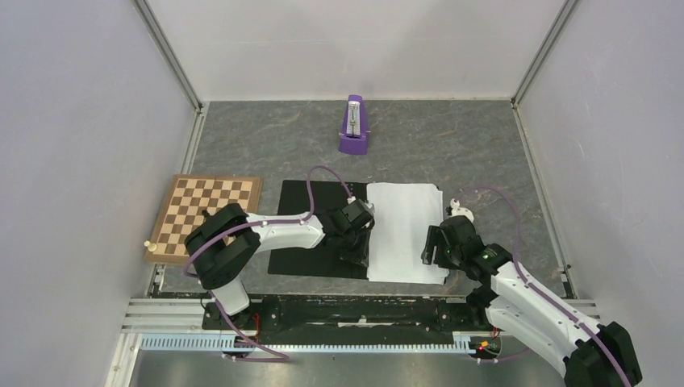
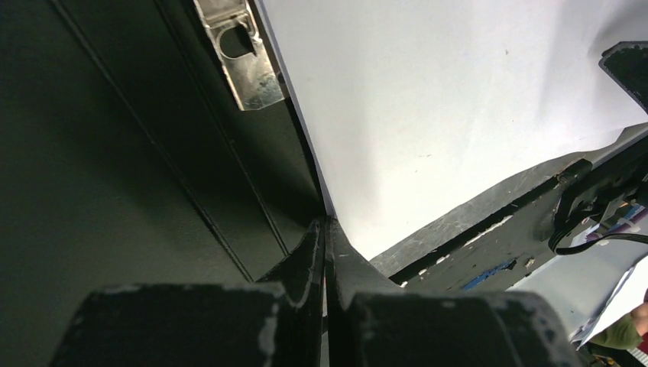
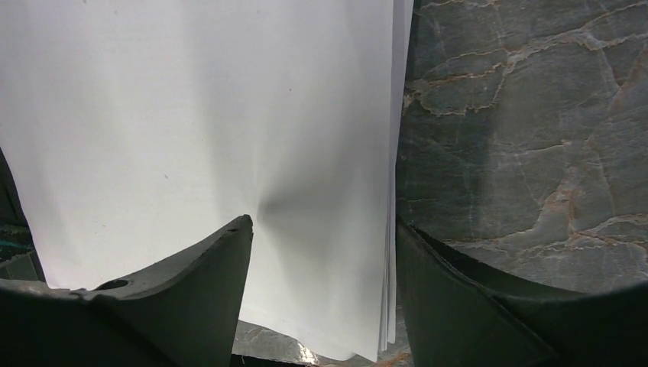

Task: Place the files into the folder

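left tool [image 2: 327,229]: squeezed shut at the near left edge of the files [image 1: 403,234] | folder [image 1: 294,201]: open, black side up, left of them | files: flat, long side running near to far | right tool [image 3: 322,222]: open, over their right edge, one finger each side

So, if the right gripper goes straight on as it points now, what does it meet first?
Probably the right edge of the files, which lies between the open jaws; depth is unclear.
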Motion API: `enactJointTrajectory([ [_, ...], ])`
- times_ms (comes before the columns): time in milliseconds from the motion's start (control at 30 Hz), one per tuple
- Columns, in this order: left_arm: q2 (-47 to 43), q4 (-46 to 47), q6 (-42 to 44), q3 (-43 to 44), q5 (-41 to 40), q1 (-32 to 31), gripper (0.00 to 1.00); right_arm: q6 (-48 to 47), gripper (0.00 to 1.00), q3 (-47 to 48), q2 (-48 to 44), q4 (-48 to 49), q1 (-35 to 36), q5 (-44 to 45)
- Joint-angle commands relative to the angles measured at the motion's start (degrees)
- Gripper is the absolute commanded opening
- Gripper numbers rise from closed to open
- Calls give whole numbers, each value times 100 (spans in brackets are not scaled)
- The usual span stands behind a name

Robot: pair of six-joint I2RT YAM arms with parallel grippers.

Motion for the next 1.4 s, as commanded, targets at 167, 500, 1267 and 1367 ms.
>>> enactJointTrajectory([
  [167,58,-4,-116,167,-18,-113,3,300,69,243,125,-27,321,152],
  [500,-402,-705,263,477,-620,215,7,-88,98,904,337,-278,235,1065],
  [1267,2141,-739,600,3167,-347,2190,6,-362,67,1183,3289,4339,-2490,-657],
  [1367,2325,-776,591,3328,-350,2190,3,-324,60,1195,3526,4574,-2534,-916],
])
